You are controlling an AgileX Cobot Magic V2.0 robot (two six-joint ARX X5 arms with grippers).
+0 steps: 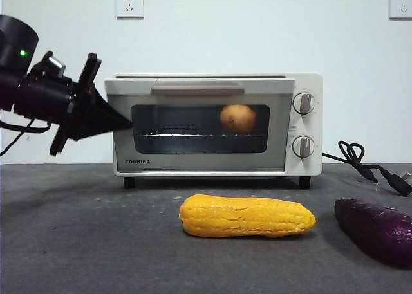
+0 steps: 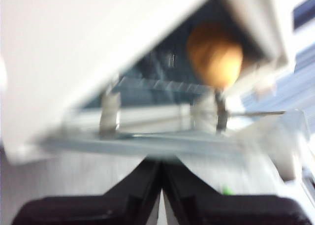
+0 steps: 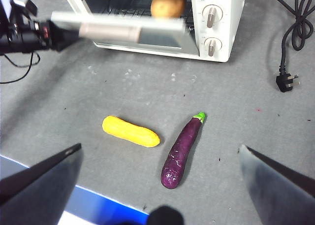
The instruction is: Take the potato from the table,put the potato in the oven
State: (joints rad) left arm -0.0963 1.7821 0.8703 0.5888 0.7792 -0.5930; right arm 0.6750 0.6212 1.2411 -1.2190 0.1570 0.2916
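The tan potato point(image 1: 237, 118) point(image 2: 215, 55) point(image 3: 167, 6) lies on the wire rack inside the cream-white oven point(image 1: 308, 172) point(image 3: 226, 18), seen through the glass. The oven door point(image 1: 193, 88) point(image 3: 118, 30) stands tilted, partly raised and blurred. My left gripper point(image 1: 125, 122) point(image 2: 161, 161) point(image 3: 59, 30) is shut with nothing in it, its tip against the door's left end. My right gripper point(image 3: 160, 146) hangs open high above the table point(image 3: 236, 112), well in front of the oven, holding nothing.
A yellow corn cob point(image 1: 248, 215) point(image 3: 130, 131) lies in front of the oven. A dark purple eggplant point(image 1: 376, 229) point(image 3: 182, 151) lies to its right. The black cord point(image 1: 360, 159) and plug point(image 3: 287, 80) trail right of the oven. A blue-and-white strip point(image 3: 98, 205) borders the table's near edge.
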